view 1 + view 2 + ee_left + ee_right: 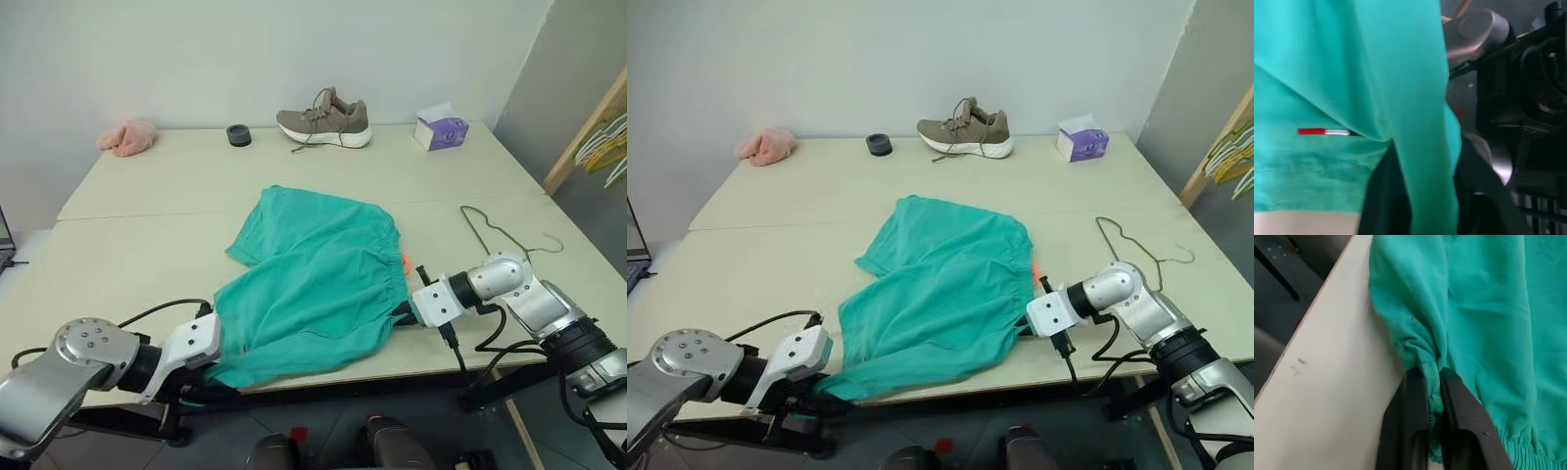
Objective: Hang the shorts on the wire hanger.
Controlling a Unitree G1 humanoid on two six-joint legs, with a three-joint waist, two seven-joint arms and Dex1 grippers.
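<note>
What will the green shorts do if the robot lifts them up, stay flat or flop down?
The shorts will probably flop: they already lie in soft folds and droop over the table edge. They look thin, so likely light. The right gripper bunches the cloth easily.

1. The table (pixel 137 264) is a pale cream top, with a seam running across it mid-frame.
2. Along the far edge, left to right: a pink cloth (pixel 127 137), a small dark ring (pixel 238 135), a tan shoe (pixel 324 120), a purple tissue box (pixel 440 128).
3. The shorts (pixel 313 279) lie rumpled at centre, spilling over the near edge.
4. The wire hanger (pixel 502 231) lies flat at right, apart from the shorts.
</note>
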